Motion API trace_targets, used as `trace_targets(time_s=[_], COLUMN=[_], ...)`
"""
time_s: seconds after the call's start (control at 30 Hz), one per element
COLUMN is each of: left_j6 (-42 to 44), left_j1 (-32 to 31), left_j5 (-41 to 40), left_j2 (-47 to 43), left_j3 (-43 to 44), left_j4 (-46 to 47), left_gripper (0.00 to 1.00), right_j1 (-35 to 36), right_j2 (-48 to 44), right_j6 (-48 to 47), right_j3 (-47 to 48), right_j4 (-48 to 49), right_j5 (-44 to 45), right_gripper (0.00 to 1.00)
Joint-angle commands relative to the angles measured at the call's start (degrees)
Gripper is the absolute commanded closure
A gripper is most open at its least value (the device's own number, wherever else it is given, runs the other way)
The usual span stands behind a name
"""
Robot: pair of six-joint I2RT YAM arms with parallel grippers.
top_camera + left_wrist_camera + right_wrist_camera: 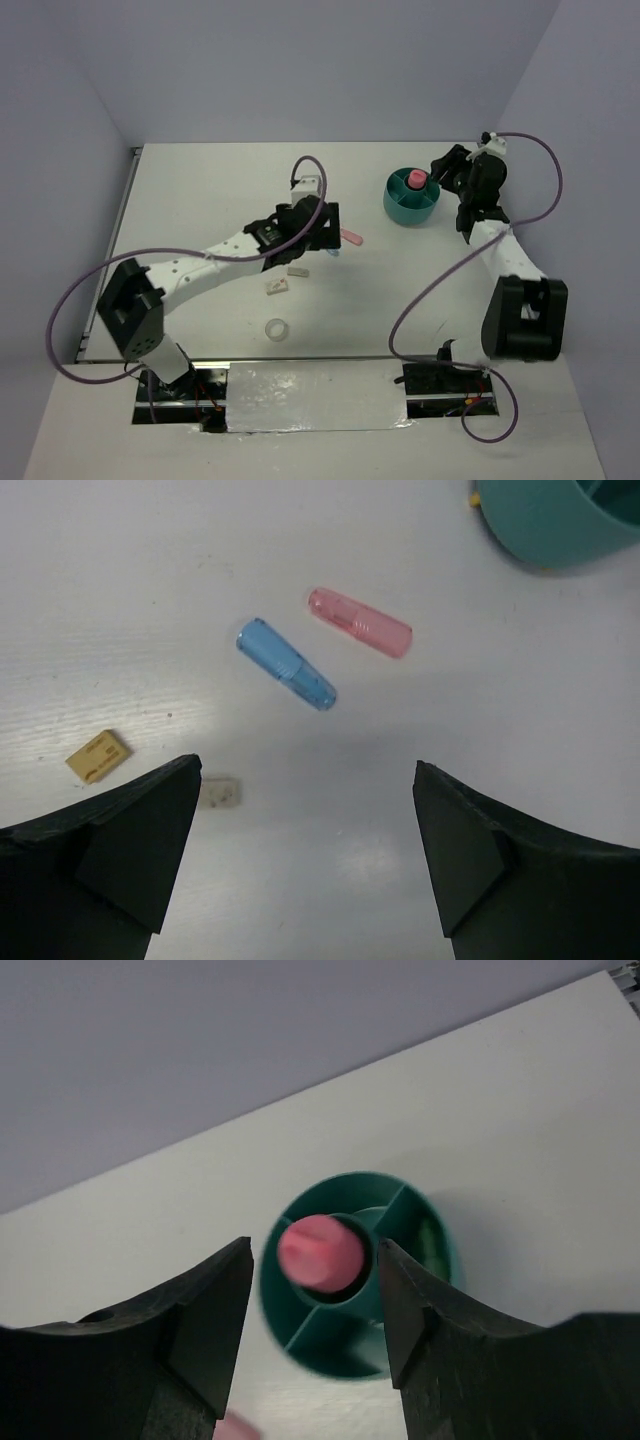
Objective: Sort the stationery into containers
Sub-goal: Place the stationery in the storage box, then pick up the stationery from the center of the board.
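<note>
The teal organizer (400, 212) stands at the back right, a pink tube (416, 180) upright in its centre cup. My right gripper (440, 172) hovers over it. In the right wrist view its jaws (314, 1243) stand open on either side of the tube (320, 1252) without touching it, and a green stick (430, 1240) lies in a ring compartment. My left gripper (306, 764) is open and empty above the table. A blue stick (286, 664) and a pink stick (359, 622) lie just ahead of it. A tan block (98, 757) and a white block (219, 792) lie by its left finger.
A clear ring (277, 329) lies on the table nearer the arm bases, below the tan block (277, 287) and the white block (297, 270). The organizer's wall (545, 525) shows at the top right of the left wrist view. Purple cables loop around both arms.
</note>
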Motion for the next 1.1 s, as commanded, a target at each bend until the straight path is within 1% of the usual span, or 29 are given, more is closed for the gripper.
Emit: trace_targets(time_s=[0.0, 0.03, 0.07, 0.1, 0.13, 0.17, 0.2, 0.23, 0.33, 0.37, 0.4, 0.5, 0.57, 0.63, 0.73, 0.77, 0.8, 0.87, 1.0, 1.03, 1.07], left_j6=[-6.50, -10.35, -12.04, -16.41, -18.45, -20.65, -25.28, -27.42, -32.70, -33.06, -33.15, -34.73, -34.74, -34.56, -35.61, -36.05, -36.05, -36.40, -34.91, -34.82, -34.56], left_j1=[1.61, 1.62, 1.62, 1.70, 1.79, 1.79, 1.88, 1.88, 1.88, 1.88, 1.88, 2.14, 2.32, 2.32, 2.32, 2.23, 2.23, 2.06, 1.09, 0.39, -0.05], left_j5=[-4.33, -7.65, -8.99, -9.96, -10.93, -12.51, -13.22, -13.75, -14.63, -14.54, -14.89, -14.19, -12.88, -11.47, -10.85, -10.76, -10.50, -10.24, -8.31, -7.78, -7.34], left_j2=[10.04, 12.35, 14.72, 19.09, 20.96, 23.07, 26.57, 28.09, 32.93, 33.98, 36.17, 40.65, 42.42, 44.09, 45.41, 45.77, 46.12, 46.47, 46.65, 46.56, 46.39], left_j3=[11.74, 14.31, 16.77, 21.50, 23.72, 25.74, 29.16, 30.41, 34.10, 34.72, 36.21, 40.25, 41.75, 42.20, 42.37, 42.11, 41.94, 40.97, 38.77, 37.73, 36.93], left_j4=[-7.64, -12.54, -14.85, -17.57, -22.38, -24.78, -26.98, -29.87, -31.48, -30.62, -30.43, -32.36, -32.72, -31.66, -32.45, -32.80, -33.33, -33.77, -33.51, -33.59, -33.25], left_gripper=[0.01, 0.01, 0.01, 0.01, 0.01, 0.01, 0.02, 0.02, 0.04, 0.05, 0.06, 0.07, 0.08, 0.09, 0.09, 0.12, 0.17, 0.20, 0.35, 0.36, 0.39], right_j1=[4.38, 8.39, 9.65, 11.32, 14.12, 14.93, 15.72, 16.51, 17.05, 17.13, 17.14, 17.31, 17.31, 17.31, 17.40, 17.31, 17.31, 17.31, 17.31, 17.40, 17.40], right_j2=[-11.13, -14.89, -16.75, -20.77, -22.90, -24.58, -28.16, -29.85, -37.14, -38.99, -42.75, -48.13, -49.02, -48.85, -48.15, -48.32, -48.50, -49.38, -50.26, -50.43, -50.61], right_j6=[11.11, 11.58, 11.85, 13.24, 13.34, 14.47, 14.66, 14.57, 14.66, 14.75, 14.40, 13.61, 12.73, 12.03, 11.76, 12.02, 12.20, 13.08, 14.13, 14.48, 14.57], right_j3=[-0.71, -1.67, -2.89, -5.86, -7.90, -10.96, -12.30, -13.53, -17.84, -19.15, -19.86, -21.19, -21.36, -21.54, -21.98, -22.33, -22.59, -23.21, -23.56, -23.56, -23.65], right_j4=[-12.63, -15.64, -20.02, -21.89, -23.13, -24.36, -25.42, -27.08, -30.07, -30.87, -30.97, -32.90, -34.30, -34.48, -33.96, -33.61, -33.08, -32.55, -31.49, -31.49, -31.41], right_j5=[7.84, 10.56, 11.54, 12.68, 13.04, 12.70, 12.26, 11.04, 8.66, 8.13, 7.34, 4.62, 4.35, 2.16, -0.31, -0.83, -1.62, -2.33, -4.26, -4.79, -5.14], right_gripper=[0.40, 0.38, 0.36, 0.34, 0.31, 0.30, 0.30, 0.30, 0.29, 0.29, 0.29, 0.29, 0.29, 0.29, 0.29, 0.29, 0.29, 0.29, 0.29, 0.29, 0.29])
